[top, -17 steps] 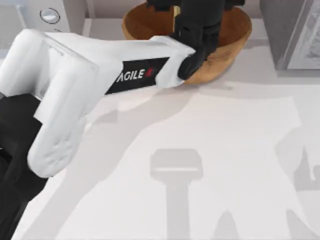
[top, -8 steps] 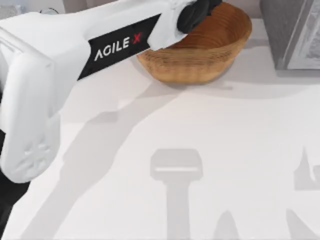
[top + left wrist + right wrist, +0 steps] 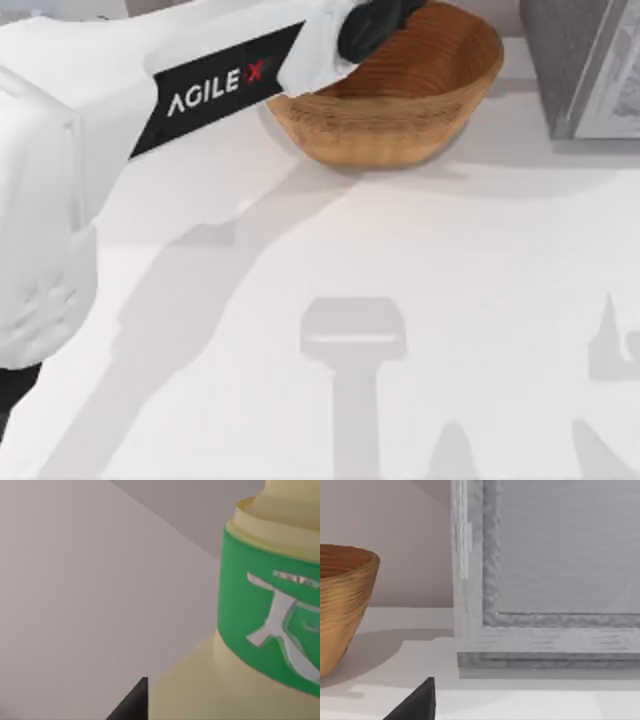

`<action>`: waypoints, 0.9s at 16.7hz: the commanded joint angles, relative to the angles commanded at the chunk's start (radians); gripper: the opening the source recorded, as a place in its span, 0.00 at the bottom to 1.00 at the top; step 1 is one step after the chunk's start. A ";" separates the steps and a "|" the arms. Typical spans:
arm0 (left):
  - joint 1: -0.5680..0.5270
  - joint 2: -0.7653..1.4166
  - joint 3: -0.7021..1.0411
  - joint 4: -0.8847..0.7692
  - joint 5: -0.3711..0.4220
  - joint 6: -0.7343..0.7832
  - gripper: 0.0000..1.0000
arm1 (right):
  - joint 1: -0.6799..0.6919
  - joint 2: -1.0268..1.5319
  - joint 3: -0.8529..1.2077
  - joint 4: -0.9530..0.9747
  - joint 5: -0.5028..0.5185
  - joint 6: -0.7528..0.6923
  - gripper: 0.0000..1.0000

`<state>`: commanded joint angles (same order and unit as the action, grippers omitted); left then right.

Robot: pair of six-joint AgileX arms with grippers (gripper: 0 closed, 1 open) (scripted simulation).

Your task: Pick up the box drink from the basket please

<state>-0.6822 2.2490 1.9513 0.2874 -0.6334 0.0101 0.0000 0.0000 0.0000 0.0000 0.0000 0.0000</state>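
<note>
Rendered tabletop mock-up of a kitchen: plain white table (image 3: 420, 300), wicker basket (image 3: 400, 130), grey appliance (image 3: 545, 580).

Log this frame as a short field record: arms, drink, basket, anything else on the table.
left arm: stretched over the basket's rim at the table's far edge
box drink: pale yellow, green band, close before the left wrist camera, apparently held, wall behind
basket: brown wicker, far table edge, visible inside bare
right arm: idle, facing basket and grey appliance
</note>
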 joint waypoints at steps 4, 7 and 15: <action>0.070 -0.207 -0.193 -0.033 0.065 0.000 0.00 | 0.000 0.000 0.000 0.000 0.000 0.000 1.00; 0.148 -0.467 -0.414 -0.061 0.134 -0.003 0.00 | 0.000 0.000 0.000 0.000 0.000 0.000 1.00; 0.407 -1.432 -1.194 -0.164 0.372 -0.009 0.00 | 0.000 0.000 0.000 0.000 0.000 0.000 1.00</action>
<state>-0.2753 0.8167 0.7573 0.1234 -0.2615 0.0015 0.0000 0.0000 0.0000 0.0000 0.0000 0.0000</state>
